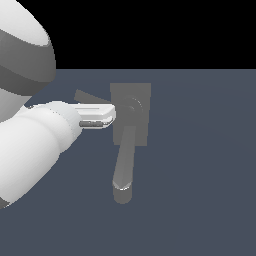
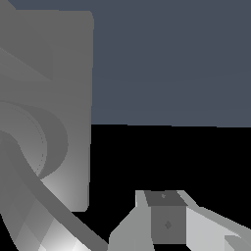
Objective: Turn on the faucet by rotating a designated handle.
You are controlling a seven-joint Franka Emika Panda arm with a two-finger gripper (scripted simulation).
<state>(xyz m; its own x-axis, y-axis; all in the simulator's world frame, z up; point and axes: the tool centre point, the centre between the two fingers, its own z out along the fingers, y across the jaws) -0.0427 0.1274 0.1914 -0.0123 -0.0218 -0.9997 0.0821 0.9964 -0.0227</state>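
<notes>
The grey faucet stands on a flat base plate (image 1: 141, 100) with a round hub. Its thick spout (image 1: 124, 165) runs toward the camera in the exterior view. The handle (image 1: 82, 95) is a thin grey bar jutting from the hub toward the exterior view's left, partly hidden behind my hand. My gripper (image 1: 95, 123) sits just beside the plate's left edge, between handle and spout, close to the handle. The wrist view shows the plate (image 2: 63, 73), the hub (image 2: 46, 142), a thin bar that looks like the handle (image 2: 63, 211), and one finger (image 2: 166, 220). Nothing shows between the fingers.
My white arm (image 1: 30, 140) fills the exterior view's left side. The faucet rests on a plain dark blue-grey floor (image 1: 200, 175); black background lies beyond it.
</notes>
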